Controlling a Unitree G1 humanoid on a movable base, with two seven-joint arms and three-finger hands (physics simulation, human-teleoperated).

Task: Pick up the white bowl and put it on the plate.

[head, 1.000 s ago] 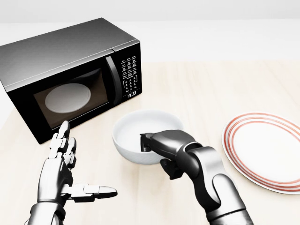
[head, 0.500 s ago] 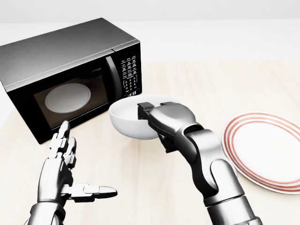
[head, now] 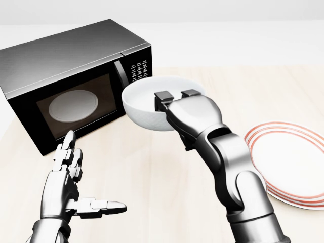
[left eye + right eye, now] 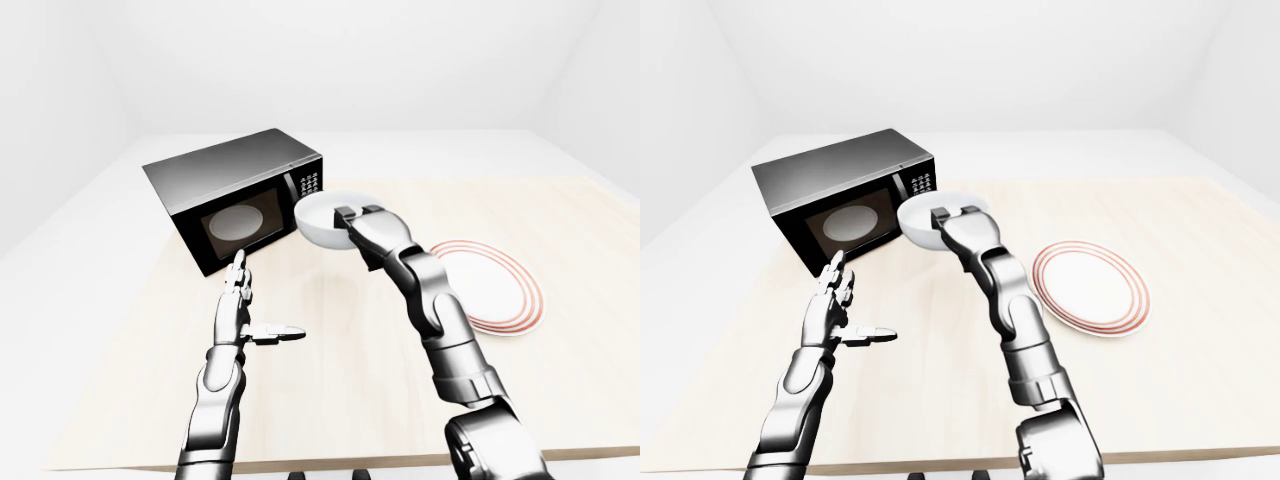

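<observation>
The white bowl hangs in the air beside the microwave's control panel, lifted off the table. My right hand is shut on its right rim, two fingers hooked over the edge into the bowl. The plate, white with red rings, lies flat on the table at the right of the head view, apart from the bowl. My left hand hovers open at the lower left, fingers up and thumb pointing right, holding nothing.
A black microwave with its door shut stands at the upper left on the light wooden table. The bowl is close to its right corner. The table's near edge shows at the bottom of the eye views.
My right hand has raised the bowl from the table, up toward the microwave's keypad. The left hand and the plate have stayed still.
</observation>
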